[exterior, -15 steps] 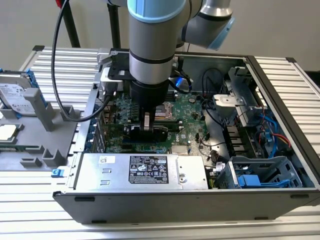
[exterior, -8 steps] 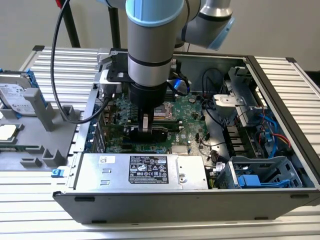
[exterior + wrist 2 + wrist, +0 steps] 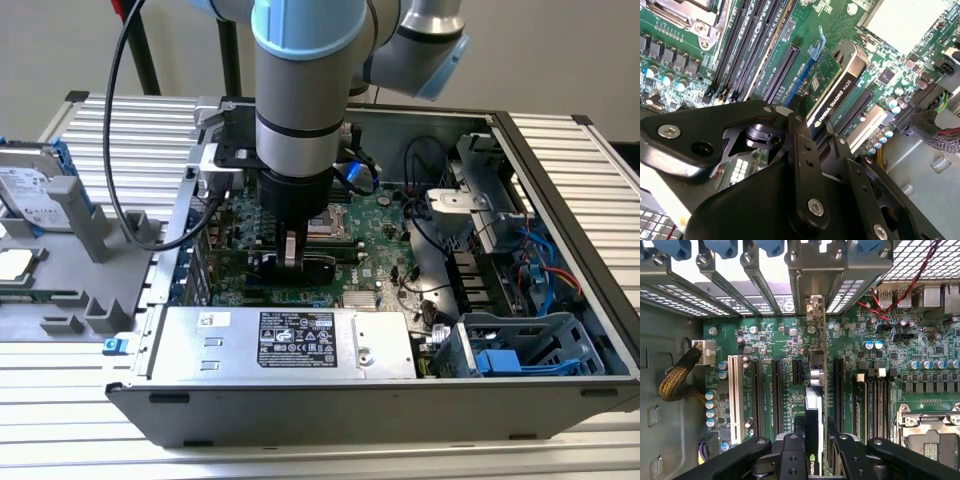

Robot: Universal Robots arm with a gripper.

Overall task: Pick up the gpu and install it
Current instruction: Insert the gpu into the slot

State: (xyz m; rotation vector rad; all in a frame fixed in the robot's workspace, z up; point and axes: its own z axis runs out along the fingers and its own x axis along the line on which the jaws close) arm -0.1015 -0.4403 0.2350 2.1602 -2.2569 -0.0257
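Install step in hand: jaws clamped on the gpu [image 3: 832, 90], card edge-on over a motherboard [image 3: 770, 340] expansion slot [image 3: 837, 385], bracket toward the case's rear slots at 12 o'clock in the first wrist view. Next calls for a straight, even press down.

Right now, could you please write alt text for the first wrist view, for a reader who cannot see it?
A flat black-and-green gpu card stands on edge between the black gripper jaws, over the large green motherboard inside a grey metal computer case, its end at the rear slot brackets.
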